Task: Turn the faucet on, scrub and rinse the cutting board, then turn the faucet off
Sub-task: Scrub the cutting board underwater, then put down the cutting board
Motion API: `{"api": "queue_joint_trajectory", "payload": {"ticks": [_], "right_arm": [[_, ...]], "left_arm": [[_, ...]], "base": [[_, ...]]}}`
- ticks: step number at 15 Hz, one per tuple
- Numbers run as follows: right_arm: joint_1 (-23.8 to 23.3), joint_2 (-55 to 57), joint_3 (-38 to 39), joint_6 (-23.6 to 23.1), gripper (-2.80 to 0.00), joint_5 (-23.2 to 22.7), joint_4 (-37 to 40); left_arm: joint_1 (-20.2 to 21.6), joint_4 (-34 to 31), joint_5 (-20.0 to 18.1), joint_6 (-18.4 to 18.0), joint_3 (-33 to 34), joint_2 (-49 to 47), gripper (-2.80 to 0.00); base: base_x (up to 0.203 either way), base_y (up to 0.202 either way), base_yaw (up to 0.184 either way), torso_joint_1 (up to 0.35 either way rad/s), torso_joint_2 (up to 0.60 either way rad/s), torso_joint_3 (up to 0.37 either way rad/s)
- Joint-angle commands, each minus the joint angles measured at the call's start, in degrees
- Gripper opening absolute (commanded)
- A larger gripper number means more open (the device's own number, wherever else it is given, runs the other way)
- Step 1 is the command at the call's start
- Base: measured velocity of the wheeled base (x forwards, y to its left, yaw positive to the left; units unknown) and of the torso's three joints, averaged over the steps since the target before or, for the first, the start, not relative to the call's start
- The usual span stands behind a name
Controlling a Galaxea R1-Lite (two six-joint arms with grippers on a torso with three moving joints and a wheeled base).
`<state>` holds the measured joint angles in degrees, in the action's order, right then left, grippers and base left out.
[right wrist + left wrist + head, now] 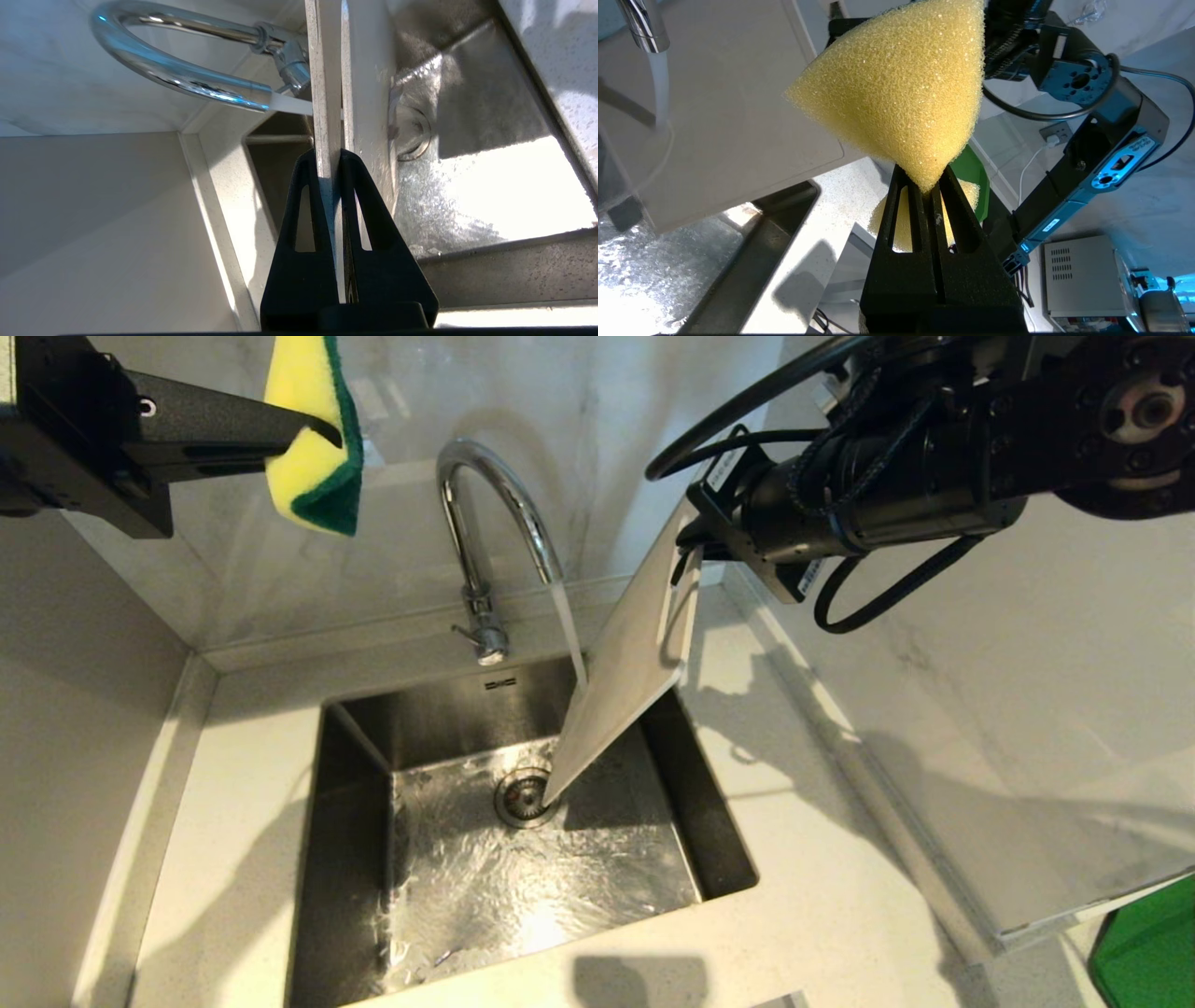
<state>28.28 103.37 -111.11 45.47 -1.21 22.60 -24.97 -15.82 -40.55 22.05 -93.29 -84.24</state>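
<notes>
Cutting board (627,672) clamped by R gripper (695,555) under faucet (485,523) stream; wet edge could be slipped. Sponge (313,439) pinched by L gripper (317,429), held apart.

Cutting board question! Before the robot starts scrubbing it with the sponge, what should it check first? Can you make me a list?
1. Water running from the faucet: ok, the stream lands on the cutting board.
2. Board held firmly: ok, the right gripper is shut on its top edge.
3. Board over the sink: ok, tilted, its low corner near the drain.
4. Sponge ready: ok, pinched in the left gripper.
5. Sponge touching the board: not ok, it hangs apart from it, up to the left.
6. Board's far side clean: cannot tell.
</notes>
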Motion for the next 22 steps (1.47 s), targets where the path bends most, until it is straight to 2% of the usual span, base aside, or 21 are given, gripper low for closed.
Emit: {"api": "queue_joint_trajectory", "payload": {"ticks": [1,3,9,14,17,20,22], "right_arm": [[0.0,0.2,0.0,0.2,-2.80,0.1,0.3],[0.0,-1.4,0.1,0.2,-2.80,0.1,0.9],[0.0,-12.0,0.0,-0.2,-2.80,0.7,10.4],[-0.1,-20.7,0.2,0.1,-2.80,3.1,18.3],[-0.1,-25.4,0.1,0.0,-2.80,8.0,21.1],[-0.1,-28.5,1.1,1.0,-2.80,8.6,26.1],[-0.1,-29.4,3.0,3.0,-2.80,8.6,26.3]], "left_arm": [[0.2,-0.1,-0.3,0.2,0.2,0.1,-2.80],[0.2,-0.1,-0.5,0.2,0.5,0.1,-2.80],[0.0,-0.1,-0.9,0.3,1.4,0.4,-2.80],[0.0,0.0,-1.5,0.3,1.9,0.4,-2.80],[0.0,0.0,-1.5,0.3,1.9,0.2,-2.80],[0.0,0.0,-1.4,0.3,2.2,0.1,-2.80],[0.0,0.0,-1.4,0.3,2.1,0.0,-2.80]], "base": [[0.000,0.000,0.000,0.000,0.00,0.000],[0.000,0.000,0.000,0.000,0.00,0.000],[0.000,0.000,0.000,0.000,0.00,0.000],[0.000,0.000,0.000,0.000,0.00,0.000],[0.000,0.000,0.000,0.000,0.00,0.000],[0.000,0.000,0.000,0.000,0.00,0.000],[0.000,0.000,0.000,0.000,0.00,0.000]]}}
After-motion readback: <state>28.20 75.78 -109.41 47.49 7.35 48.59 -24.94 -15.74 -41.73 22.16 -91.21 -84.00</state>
